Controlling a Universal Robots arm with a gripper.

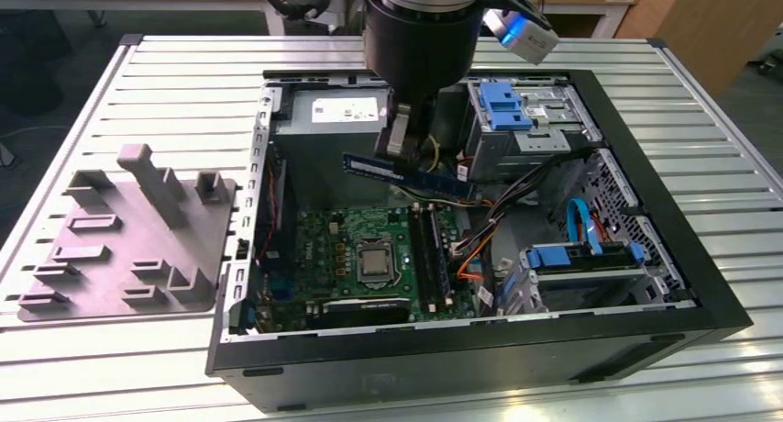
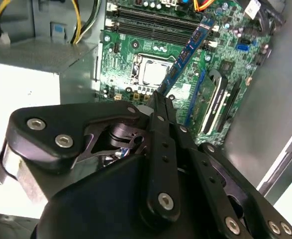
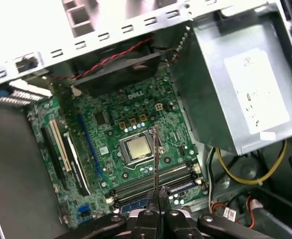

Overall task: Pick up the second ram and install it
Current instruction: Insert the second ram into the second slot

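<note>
tool [image 1: 410, 161] with second ram [image 1: 448, 185] over motherboard [image 1: 348, 248]

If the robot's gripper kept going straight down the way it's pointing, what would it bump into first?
The gripper, shut on the second ram, points down into the case. The ram would land first on the motherboard, probably at the black slots beside the processor socket, though depth is unclear.

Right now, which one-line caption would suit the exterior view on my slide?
The gripper holds the second ram above the motherboard inside the open computer case.
</note>
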